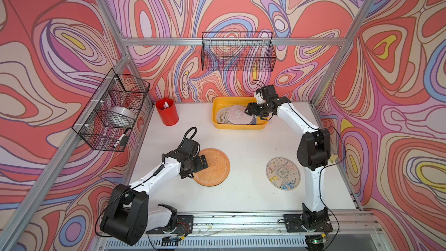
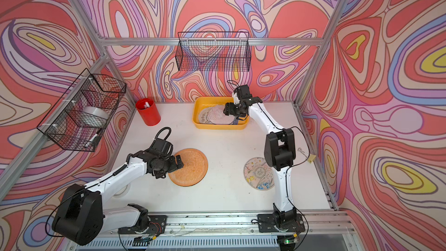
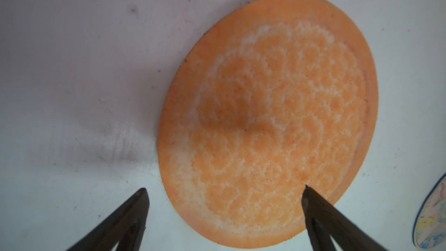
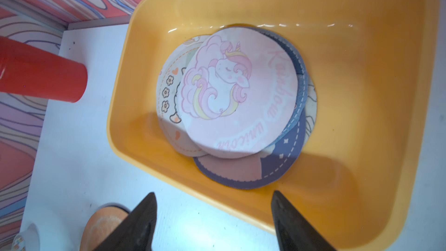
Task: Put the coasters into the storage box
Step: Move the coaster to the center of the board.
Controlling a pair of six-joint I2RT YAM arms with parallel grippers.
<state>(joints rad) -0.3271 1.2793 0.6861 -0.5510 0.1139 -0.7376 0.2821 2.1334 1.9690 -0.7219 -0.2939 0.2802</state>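
Storage box [image 4: 362, 68] holds overlapping coasters [image 4: 239, 92]; left fingers [image 3: 137, 204] and right fingers [image 4: 142, 216] spread apart.

Overhead stereo pair (wrist views close-up)

left arm [image 1: 154, 177], right arm [image 1: 311, 189]: white links, black joints | black cables | left hand [image 3: 225, 187]: dark pointed fingers [image 3: 130, 216]
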